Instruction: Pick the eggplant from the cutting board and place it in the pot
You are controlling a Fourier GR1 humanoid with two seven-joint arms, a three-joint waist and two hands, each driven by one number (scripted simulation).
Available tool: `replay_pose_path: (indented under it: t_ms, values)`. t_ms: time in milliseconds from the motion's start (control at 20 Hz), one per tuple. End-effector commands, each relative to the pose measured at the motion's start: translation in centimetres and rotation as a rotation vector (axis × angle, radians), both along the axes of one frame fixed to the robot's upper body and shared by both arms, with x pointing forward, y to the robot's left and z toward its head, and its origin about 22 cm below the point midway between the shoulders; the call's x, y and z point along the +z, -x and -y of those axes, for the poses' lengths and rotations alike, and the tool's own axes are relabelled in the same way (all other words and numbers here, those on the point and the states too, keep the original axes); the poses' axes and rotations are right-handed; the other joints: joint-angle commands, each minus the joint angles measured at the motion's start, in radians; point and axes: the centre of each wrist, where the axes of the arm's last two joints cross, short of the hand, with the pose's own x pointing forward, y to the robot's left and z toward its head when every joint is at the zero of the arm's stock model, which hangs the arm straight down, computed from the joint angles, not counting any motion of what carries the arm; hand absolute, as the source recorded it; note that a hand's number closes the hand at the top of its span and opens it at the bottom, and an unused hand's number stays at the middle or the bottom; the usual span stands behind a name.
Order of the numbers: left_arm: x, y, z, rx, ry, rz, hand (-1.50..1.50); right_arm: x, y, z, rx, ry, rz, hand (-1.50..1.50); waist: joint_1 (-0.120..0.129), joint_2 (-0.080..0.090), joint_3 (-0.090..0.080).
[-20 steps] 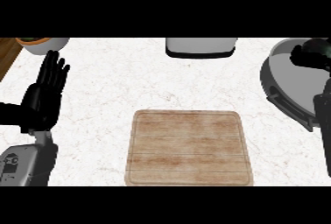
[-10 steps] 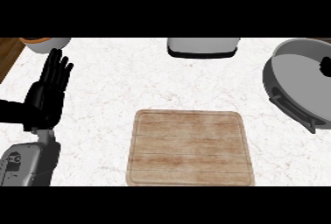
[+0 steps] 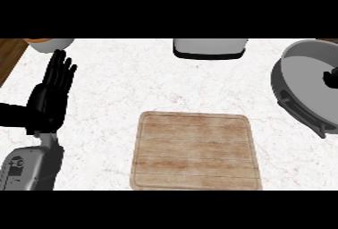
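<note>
The wooden cutting board [image 3: 196, 150] lies bare in the middle of the pale marbled counter [image 3: 165, 76] — no eggplant shows on it, nor anywhere else on the counter. The grey pot [image 3: 305, 85] sits at the view's right edge, well apart from the board, cut off by the frame so that its right part cannot be seen. A small dark shape shows against the pot's inside near the edge; it may be part of the right hand [image 3: 329, 78] or the eggplant itself, but too little of it is in view to tell which, and I cannot tell how that hand's fingers stand or whether they hold anything. The left hand [image 3: 51, 93] rests at the view's left side, fingers straight and pointing up, holding nothing, its grey forearm running down to the lower edge. At the top edge a grey, box-like appliance [image 3: 210, 47] stands, and a bowl-like object [image 3: 49, 43] peeks in at the top left corner. Judging by the empty board, the picking step looks done and the work is at the placing stage, over or inside the pot. If the eggplant is there, the next move calls for letting it settle on the pot's floor and lifting the hand out without catching the rim — though the eggplant's own place cannot be confirmed from this view.
</note>
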Motion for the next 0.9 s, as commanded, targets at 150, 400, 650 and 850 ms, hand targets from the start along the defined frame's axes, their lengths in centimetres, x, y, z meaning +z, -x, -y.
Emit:
replay_pose_path:
  t_ms: [150,400,650,850]
  values:
    - [-0.6,0.0,-0.2,-0.017,0.005,0.01,0.0,-2.6,0.2,1.2,0.128,-0.201,-0.006,-1.5,0.009,0.004,0.001]
    - [2.2,-0.8,0.7,-0.007,-0.006,0.014,0.0,-2.7,-0.2,0.8,0.233,-0.168,0.14,-1.5,0.006,0.001,0.002]
    - [-0.1,-0.8,1.1,-0.008,-0.009,-0.006,0.0,-0.7,-1.0,0.9,0.199,-0.294,0.364,-1.5,-0.001,0.001,0.001]
    - [-0.5,-0.1,0.8,0.018,-0.001,-0.008,0.0,0.8,0.0,3.1,0.118,-0.399,0.484,-1.5,-0.009,-0.004,0.0]
